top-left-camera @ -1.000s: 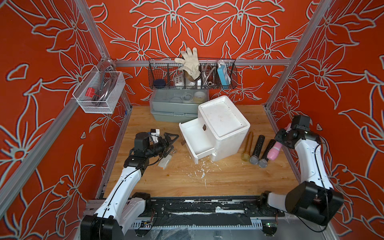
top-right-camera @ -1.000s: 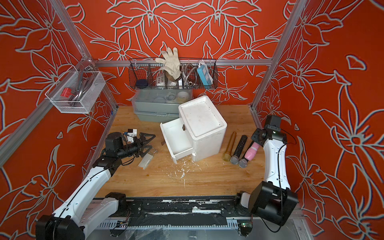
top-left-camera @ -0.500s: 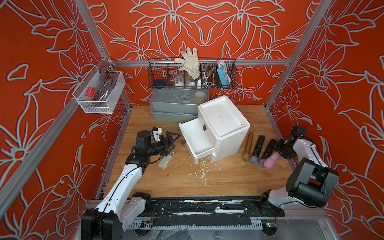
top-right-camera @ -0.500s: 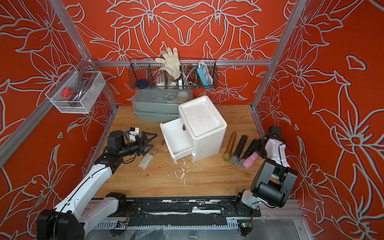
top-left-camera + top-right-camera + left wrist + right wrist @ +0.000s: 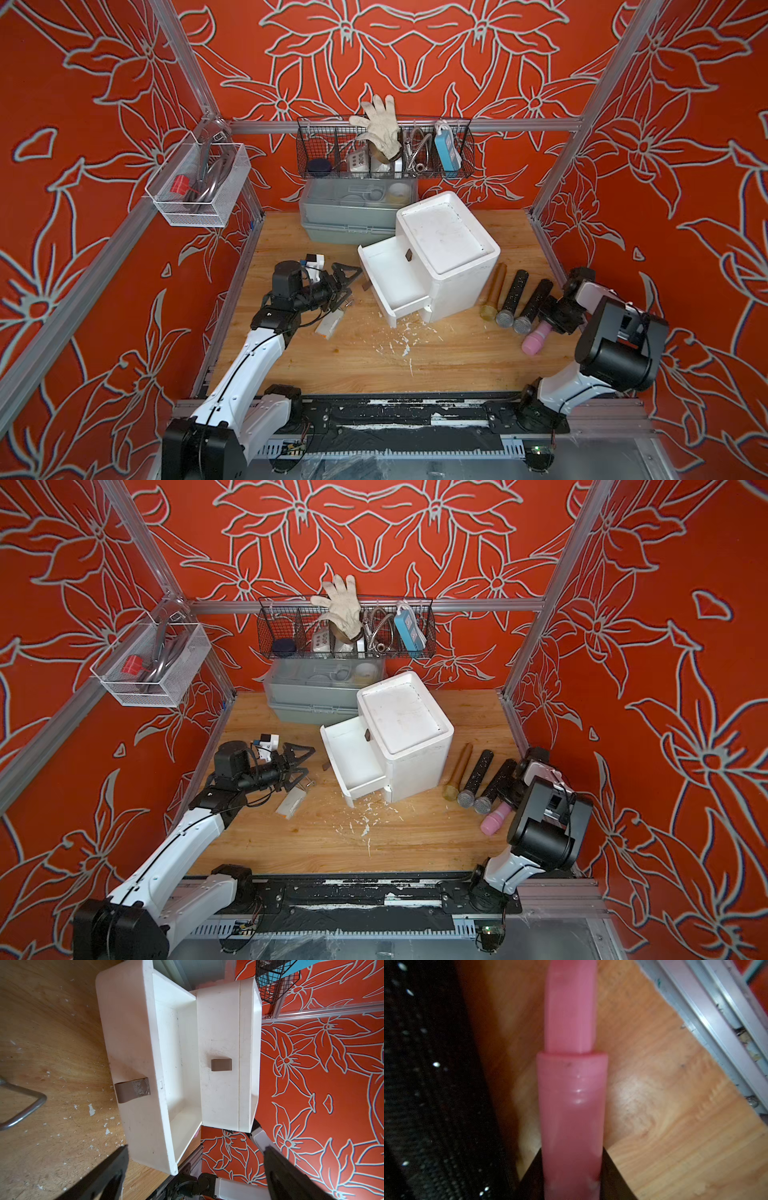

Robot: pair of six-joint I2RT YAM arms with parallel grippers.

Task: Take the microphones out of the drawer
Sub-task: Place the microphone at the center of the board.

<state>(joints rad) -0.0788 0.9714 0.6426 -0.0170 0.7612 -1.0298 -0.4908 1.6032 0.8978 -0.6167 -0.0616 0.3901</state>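
My right gripper (image 5: pixel 556 319) squeezes the pink microphone (image 5: pixel 536 341), low beside the black microphones (image 5: pixel 536 301), out of the empty drawer (image 5: pixel 390 277). I should lay it flat, then let go gently. My left gripper (image 5: pixel 350 286) hangs wide open.

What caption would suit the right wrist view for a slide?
Right gripper closed on the pink microphone, black microphone beside it, wooden table below.

Robot lab test cell: aluminium frame (image 5: pixel 519 124), orange floral-print walls (image 5: pixel 415 62), wooden tabletop (image 5: pixel 457 361), black wire basket (image 5: pixel 324 139) of props at 12 o'clock, white mesh basket (image 5: pixel 191 214) at 10 o'clock, arm mounting rail (image 5: pixel 395 415) at 6 o'clock.
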